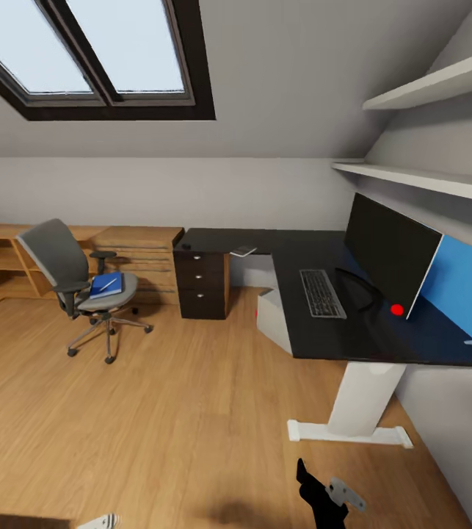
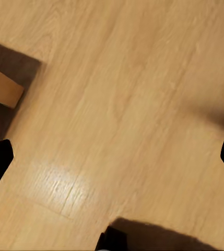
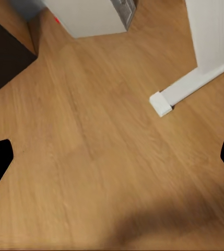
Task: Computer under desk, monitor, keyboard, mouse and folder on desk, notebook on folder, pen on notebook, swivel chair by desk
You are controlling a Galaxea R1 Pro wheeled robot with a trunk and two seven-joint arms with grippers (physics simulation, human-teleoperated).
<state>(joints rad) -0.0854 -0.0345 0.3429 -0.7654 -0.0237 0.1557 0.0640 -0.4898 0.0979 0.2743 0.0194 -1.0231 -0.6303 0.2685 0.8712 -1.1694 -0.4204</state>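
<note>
The black L-shaped desk point(image 1: 316, 334) stands at the right, with the monitor point(image 1: 390, 250) upright on it and the keyboard point(image 1: 322, 294) lying in front of it. A small red rounded thing point(image 1: 396, 309) sits by the monitor's foot. The white computer point(image 1: 274, 319) is on the floor under the desk. To the left, apart from the desk, is the grey swivel chair point(image 1: 74, 283). A blue folder or notebook point(image 1: 106, 284) lies on its seat with a pen point(image 1: 109, 283) on top. My left gripper point(image 2: 112, 159) and right gripper point(image 3: 113, 159) hang open over bare floor.
A dark drawer cabinet point(image 1: 202, 283) stands under the desk's far wing, with a light flat item point(image 1: 244, 250) on the desk above it. Wooden low shelving point(image 1: 136, 250) runs along the back wall. The desk's white foot point(image 3: 190, 89) is near my right arm point(image 1: 322, 492). Wall shelves point(image 1: 419, 176) hang above the desk.
</note>
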